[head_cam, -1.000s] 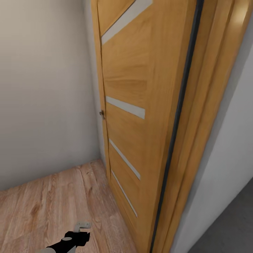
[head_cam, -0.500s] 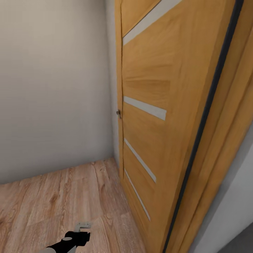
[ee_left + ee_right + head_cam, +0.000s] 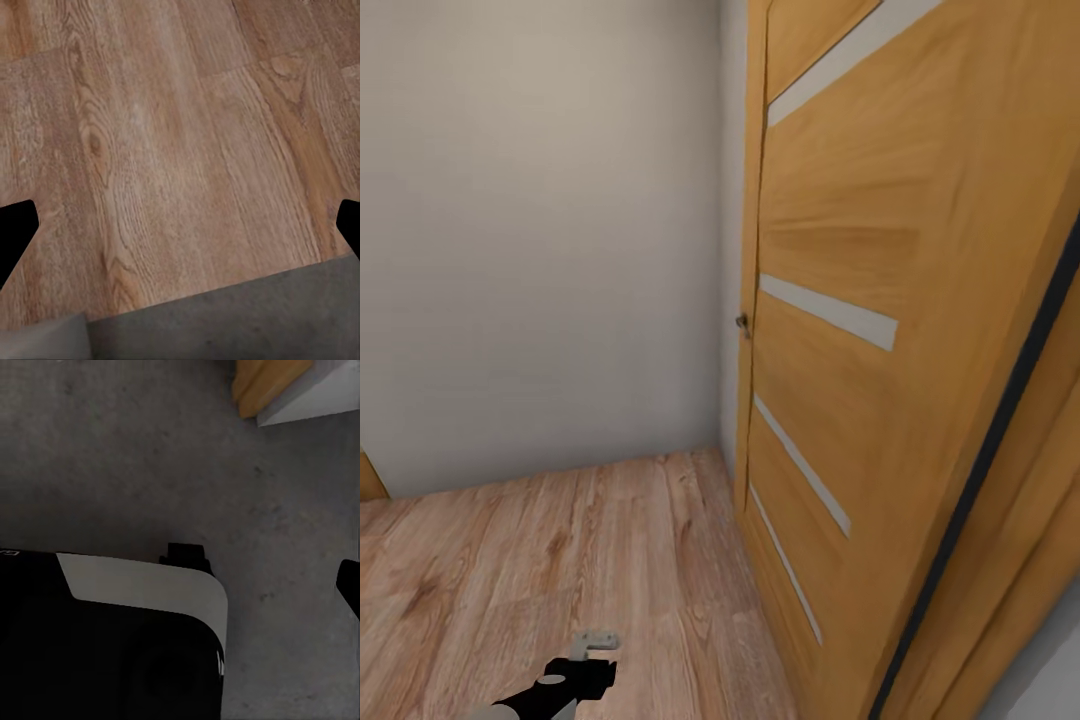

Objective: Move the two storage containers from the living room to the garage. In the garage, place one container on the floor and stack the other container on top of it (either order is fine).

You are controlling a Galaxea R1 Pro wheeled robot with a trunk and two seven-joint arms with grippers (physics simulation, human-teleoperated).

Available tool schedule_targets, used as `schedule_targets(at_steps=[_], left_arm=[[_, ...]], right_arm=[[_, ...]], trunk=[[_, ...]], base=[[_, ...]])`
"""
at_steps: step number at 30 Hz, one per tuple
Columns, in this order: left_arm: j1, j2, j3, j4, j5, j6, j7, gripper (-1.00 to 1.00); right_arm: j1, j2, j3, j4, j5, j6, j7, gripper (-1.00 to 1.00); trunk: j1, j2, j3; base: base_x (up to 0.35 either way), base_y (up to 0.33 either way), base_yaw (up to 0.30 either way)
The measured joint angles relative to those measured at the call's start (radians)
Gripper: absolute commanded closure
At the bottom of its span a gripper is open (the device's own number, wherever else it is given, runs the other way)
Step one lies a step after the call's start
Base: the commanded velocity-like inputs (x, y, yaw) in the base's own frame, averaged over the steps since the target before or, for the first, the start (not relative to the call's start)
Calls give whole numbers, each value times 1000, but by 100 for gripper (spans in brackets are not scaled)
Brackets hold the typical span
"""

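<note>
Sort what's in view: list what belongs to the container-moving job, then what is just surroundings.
Job:
- concrete floor, the garage's
- left gripper, empty, over the wood planks
No container shows at this moment.

Surroundings:
- wooden door with pale strips
- white wall
- wood planks
- robot's own base

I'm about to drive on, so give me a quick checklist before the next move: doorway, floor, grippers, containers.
1. Wooden door swung open against the wall: ok.
2. Clearance to the door on the robot's right: not ok, very close.
3. Wood-plank floor ahead free of obstacles: ok.
4. Left gripper open, nothing between fingers: ok.
5. Right gripper over grey concrete floor, state: cannot tell.
6. Container in hand: not ok for the left, cannot tell for the right.
</note>
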Motion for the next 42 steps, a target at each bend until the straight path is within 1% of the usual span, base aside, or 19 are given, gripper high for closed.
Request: schedule_targets(at_steps=[11,27,29,31,33,35,36,38,40,42], left_arm=[[0,-1,0,0,0,-2,0,-100],[0,-2,0,0,-1,-1,0,-100],[0,-16,0,1,0,0,0,-100],[0,-22,0,1,1,0,-1,-100],[0,-26,0,2,1,0,-1,-100],[0,-27,0,2,1,0,-1,-100],[0,-27,0,2,1,0,-1,-100],[0,-28,0,3,1,1,-1,-100],[0,-28,0,2,1,1,0,-100],[0,-28,0,2,1,1,0,-100]], right_arm=[[0,0,0,0,0,0,0,-100],[0,1,0,0,0,0,0,-100],[0,-1,0,0,0,1,0,-100],[0,-2,1,0,1,1,0,-100],[0,-4,1,0,16,1,0,-100],[0,-4,1,0,53,0,1,-100],[0,-3,1,0,63,0,1,-100],[0,-3,0,0,98,0,1,-100],[0,-3,-1,0,117,-1,1,-100],[0,-2,-1,0,122,-1,0,-100]], trunk=[[0,0,0],[0,0,0],[0,0,0],[0,0,-1],[0,0,-1],[0,0,-1],[0,0,-1],[0,0,-1],[0,0,-1],[0,0,-1]], base=[[151,-146,282],[8,-8,282],[0,0,272],[0,0,150],[0,0,57],[0,0,22],[0,0,13],[0,0,7],[52,0,2],[197,0,1]])
